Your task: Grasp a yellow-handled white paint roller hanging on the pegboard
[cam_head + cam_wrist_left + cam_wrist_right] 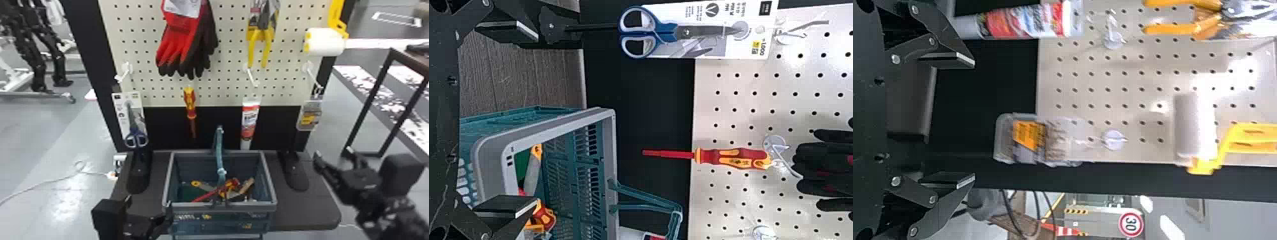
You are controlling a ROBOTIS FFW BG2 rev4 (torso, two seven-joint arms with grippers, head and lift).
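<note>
Right tool (pixel 953 120) jaws apart, below pegboard (pixel 229 79) right corner; left tool (pixel 511 120) apart, below left corner; paint roller (pixel 322 41) hangs at pegboard upper right.

Black arms (pixel 383 188), silver screws (pixel 895 59), seemingly flat fingers (pixel 948 56)

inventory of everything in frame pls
pegboard: 1, cream, behind table
gloves: 1 pair, red-black, pegboard top middle
pliers: 1, yellow-handled, right of gloves
roller: 1, white, yellow handle, pegboard top right
scissors: 1, blue-handled, lower left hook
screwdriver: 1, red-yellow, lower middle
tube: 1, white-red, right of screwdriver
pack: 1, yellow label, lower right hook
basket: 1, grey-teal, on table
tools: several, mixed, in basket
table: 1, black, below pegboard
left end effector: 1, black, open, near basket's front left
right end effector: 1, black, open, off table's right end
</note>
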